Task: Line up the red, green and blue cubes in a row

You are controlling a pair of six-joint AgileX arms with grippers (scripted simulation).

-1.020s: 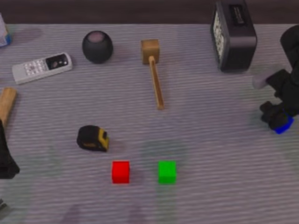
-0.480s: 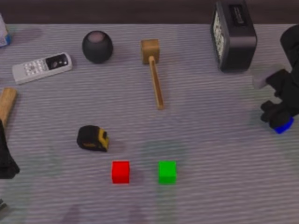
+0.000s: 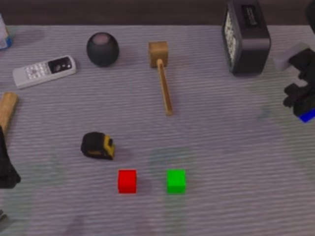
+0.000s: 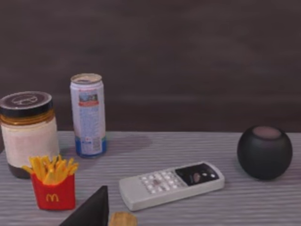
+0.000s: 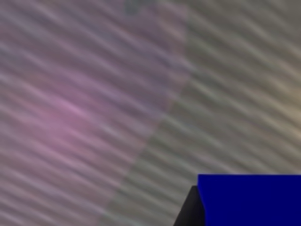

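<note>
Right gripper point(image 3: 303, 105) pinches the blue cube point(image 3: 308, 116) at the table's right edge; the green cube point(image 3: 175, 181) (row's open end) lies just right of the red cube.

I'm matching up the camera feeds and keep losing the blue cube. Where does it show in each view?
Top view: the blue cube sits at the far right edge of the table, under the right gripper, level with the wooden mallet's handle end.
Left wrist view: not in it.
Right wrist view: the blue cube fills the lower right corner.
Shared landmark: the grey striped tabletop appears in all three views.
</note>
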